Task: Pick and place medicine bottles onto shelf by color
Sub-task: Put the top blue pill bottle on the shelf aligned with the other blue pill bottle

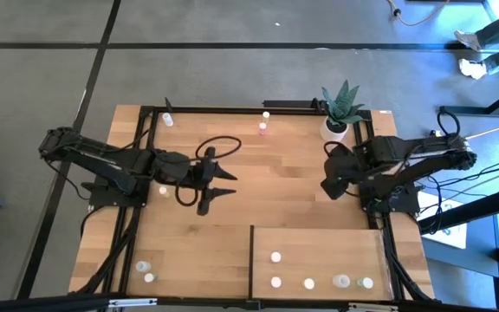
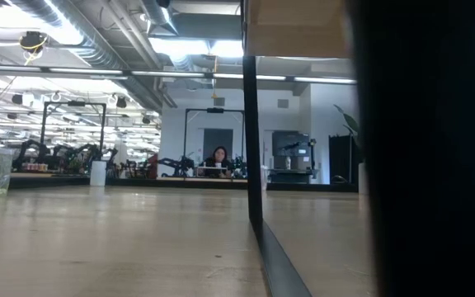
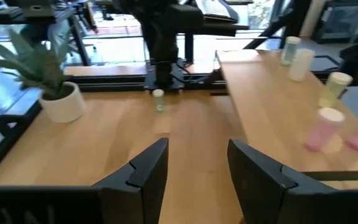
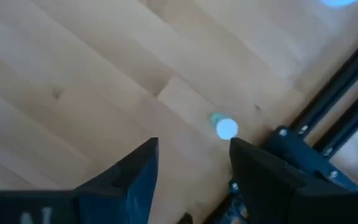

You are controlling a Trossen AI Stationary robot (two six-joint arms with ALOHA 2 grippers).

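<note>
Dark two-finger right gripper (image 4: 194, 149), jaws apart and empty, poised above tiny whitish, green-tinted medicine bottle (image 4: 225, 128) just beyond its fingertips. Likely the pick step; next: centre, lower, close. Left gripper (image 3: 197, 149) likewise parted, empty. Pale wooden shelf (image 1: 319, 243) well apart from both.

No text or label seems legible anywhere, even on the bottles (image 3: 325, 127).

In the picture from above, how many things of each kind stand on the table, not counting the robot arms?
Medicine bottles on the shelf: 5
Medicine bottles on the bare tabletop: 6
Potted plant: 1
Total: 12, as far as the high view shows.
</note>
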